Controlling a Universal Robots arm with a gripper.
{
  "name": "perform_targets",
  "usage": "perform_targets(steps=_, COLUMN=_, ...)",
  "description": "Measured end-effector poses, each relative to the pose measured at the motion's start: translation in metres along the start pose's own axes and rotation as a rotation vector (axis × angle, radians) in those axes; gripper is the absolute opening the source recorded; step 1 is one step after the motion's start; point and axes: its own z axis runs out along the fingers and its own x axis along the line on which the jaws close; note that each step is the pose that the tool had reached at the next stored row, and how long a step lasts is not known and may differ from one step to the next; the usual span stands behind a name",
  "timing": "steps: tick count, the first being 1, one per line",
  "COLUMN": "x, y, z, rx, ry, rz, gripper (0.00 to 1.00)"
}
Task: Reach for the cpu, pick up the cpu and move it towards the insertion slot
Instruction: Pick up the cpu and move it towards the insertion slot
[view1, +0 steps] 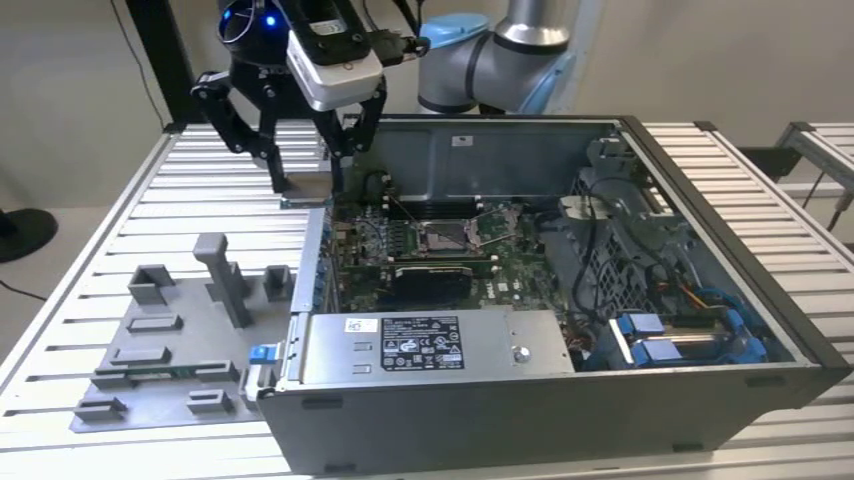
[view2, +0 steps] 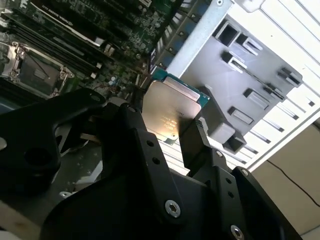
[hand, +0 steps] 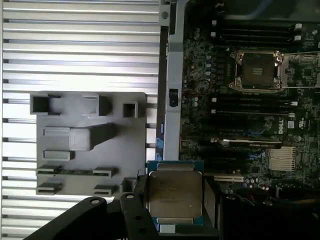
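The cpu (hand: 174, 192) is a thin square chip with a silvery top and green edge, and my gripper (hand: 174, 201) is shut on it. In the second wrist view the cpu (view2: 172, 107) sits flat between the black fingers (view2: 192, 142) of the gripper (view2: 165, 121). In the exterior view the gripper (view1: 307, 190) hangs with the cpu (view1: 306, 187) above the table, just outside the case's wall on the exterior view's left. The insertion slot (view1: 445, 237), a metal-framed socket with a brownish centre, lies on the green motherboard inside the case, also seen as the insertion slot (hand: 256, 70) and insertion slot (view2: 35, 75).
The open computer case (view1: 747, 330) takes up the table's middle, with a labelled power supply (view1: 414, 345) along its near side and cables on the exterior view's right. A grey fixture plate (view1: 174, 340) with upright blocks lies on the slatted table to the exterior view's left.
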Motion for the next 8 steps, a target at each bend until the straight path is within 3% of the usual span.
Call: perform_targets(steps=8, x=-0.0166, y=0.0007, z=-0.0001, rx=-0.0001, ry=-0.0001, rz=0.000, gripper=0.00)
